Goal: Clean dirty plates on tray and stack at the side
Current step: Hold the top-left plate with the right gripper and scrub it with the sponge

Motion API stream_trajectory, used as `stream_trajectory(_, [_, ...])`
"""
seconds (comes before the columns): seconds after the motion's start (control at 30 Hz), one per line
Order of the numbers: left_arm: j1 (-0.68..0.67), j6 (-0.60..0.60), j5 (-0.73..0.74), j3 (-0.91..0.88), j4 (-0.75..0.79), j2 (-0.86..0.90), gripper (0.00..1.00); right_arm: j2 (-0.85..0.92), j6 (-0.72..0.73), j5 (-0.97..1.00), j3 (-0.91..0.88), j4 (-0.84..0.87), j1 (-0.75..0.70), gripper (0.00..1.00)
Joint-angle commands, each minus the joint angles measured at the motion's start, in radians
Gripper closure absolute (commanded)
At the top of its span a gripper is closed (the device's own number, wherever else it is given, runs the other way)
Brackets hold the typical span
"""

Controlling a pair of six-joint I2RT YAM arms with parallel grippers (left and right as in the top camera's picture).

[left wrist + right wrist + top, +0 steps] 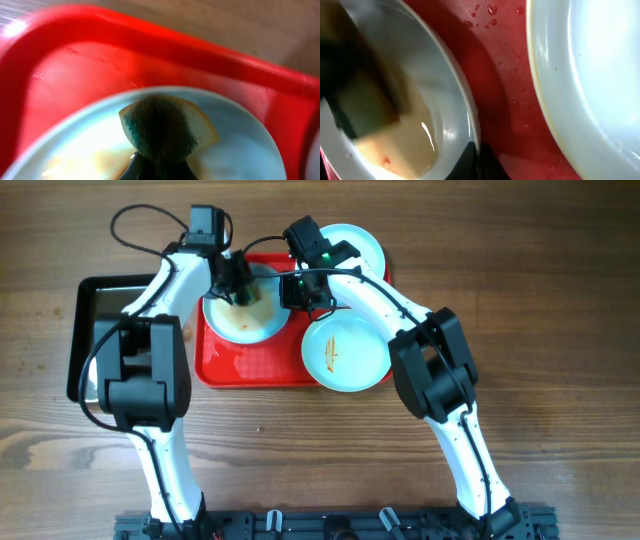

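Table [560,300]: brown wood grain. You see open wood to the right of the tray and in front of it, between the two arm bases.

Tray [250,370]: red, rounded corners, low rim, at the table's centre. In the right wrist view the floor between the plates is wet with small droplets [490,10]. The left edge lies near the pan, and both right corners are covered by plates.

Pan [85,310]: black and glossy, left of the tray and partly under the left arm.

Near plate [350,355]: pale mint with a whitish centre and a short orange-brown streak. It overhangs the tray's near right corner.

Far plate [362,242]: the same colour, with no streak that you can see. It overhangs the far right corner, with part of it hidden by the right arm.

Left plate [250,325]: inside the tray's far left part, its centre smeared tan-brown. Its rim sits just beside the tray's far rim.

Sponge [162,127]: green face, yellow body, pressed on the left plate.

Left gripper [240,285]: over the left plate, fingers closed on the sponge.

Right gripper [300,288]: at the left plate's right rim. One dark finger [475,160] shows at that rim, and the fingers are together.
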Motion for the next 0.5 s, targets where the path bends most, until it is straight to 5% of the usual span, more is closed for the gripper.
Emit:
stream_trajectory(0.0, [0.003,0.098,0.15,-0.006,-0.119,0.026,0.96,0.027,-0.023,-0.005,0.008,-0.004,0.008,0.95])
stream_trajectory(0.2, [0.032,0.163,0.156,-0.006,-0.348,0.026,0.96,0.027,-0.024,-0.019,0.009,0.0,0.008,0.95])
stream_trajectory(0.47, [0.032,0.129,0.293,0.0,-0.411,0.026,0.96,0.027,-0.036,-0.042,0.009,0.004,0.008,0.95])
